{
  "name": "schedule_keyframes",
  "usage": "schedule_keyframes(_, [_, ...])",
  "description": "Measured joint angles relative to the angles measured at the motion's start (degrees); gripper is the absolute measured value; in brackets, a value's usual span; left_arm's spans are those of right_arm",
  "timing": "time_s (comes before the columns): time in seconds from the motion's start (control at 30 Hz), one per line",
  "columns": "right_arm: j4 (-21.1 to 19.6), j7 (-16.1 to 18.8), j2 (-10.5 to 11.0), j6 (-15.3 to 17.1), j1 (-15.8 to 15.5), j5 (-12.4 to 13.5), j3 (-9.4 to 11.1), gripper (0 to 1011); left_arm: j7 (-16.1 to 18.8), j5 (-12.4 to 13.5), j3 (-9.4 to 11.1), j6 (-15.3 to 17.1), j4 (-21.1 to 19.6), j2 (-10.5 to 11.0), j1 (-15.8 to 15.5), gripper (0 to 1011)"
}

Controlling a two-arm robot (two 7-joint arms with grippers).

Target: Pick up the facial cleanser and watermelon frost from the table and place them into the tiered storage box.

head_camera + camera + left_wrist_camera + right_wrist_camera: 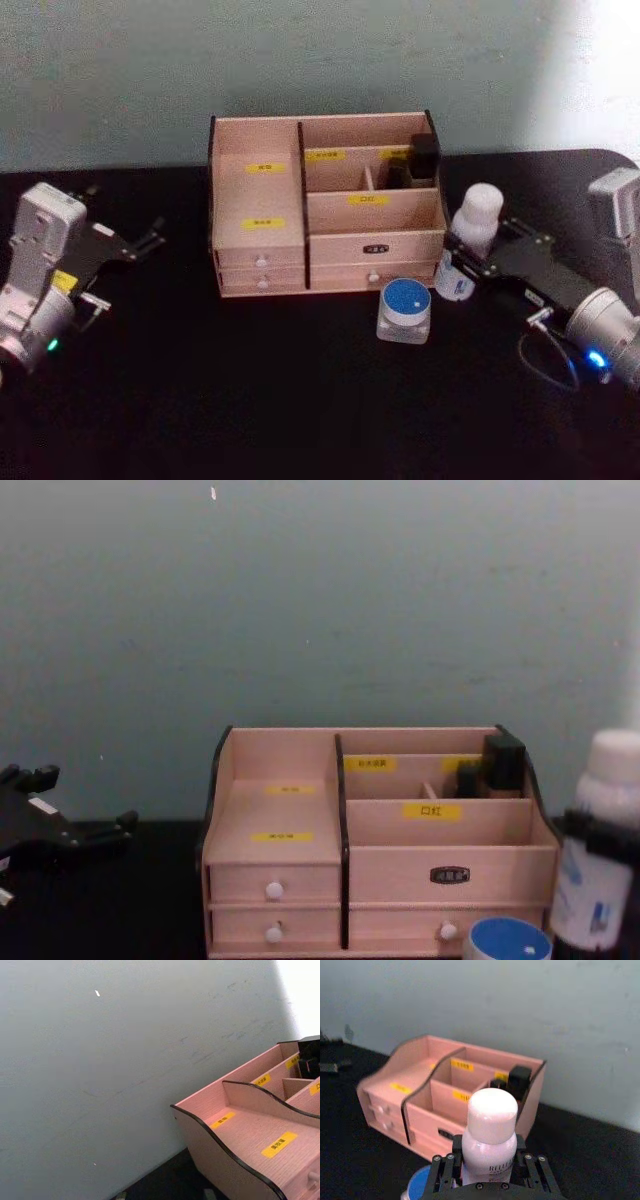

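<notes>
Since my right gripper is clamped on the facial cleanser, just right of the tiered storage box, I judge step 1 of 2 underway: next, lift it over a compartment. The watermelon frost stands in front; my left gripper is parked far left.

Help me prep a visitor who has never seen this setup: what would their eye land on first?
Most likely the light wooden tiered storage box at centre, with its yellow labels. Just right of it, the right gripper clasps the white facial cleanser, and the blue-lidded watermelon frost sits in front of the box's right corner. The left gripper idles far left.
</notes>
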Motion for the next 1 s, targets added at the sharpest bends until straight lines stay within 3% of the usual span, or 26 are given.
schedule_keyframes(0.1, [-1.81,0.66,-0.03,0.54,0.16,0.73,1.06,592,0.00,0.00,0.00,0.00,0.00,0.00,0.01,1001])
schedule_keyframes(0.37, [-2.42,1.88,-0.38,0.80,2.62,1.40,1.52,592,0.00,0.00,0.00,0.00,0.00,0.00,0.01,1001])
schedule_keyframes(1.0, [9.59,5.75,-5.03,-1.20,16.83,-0.47,-4.91,591,0.00,0.00,0.00,0.00,0.00,0.00,0.00,1001])
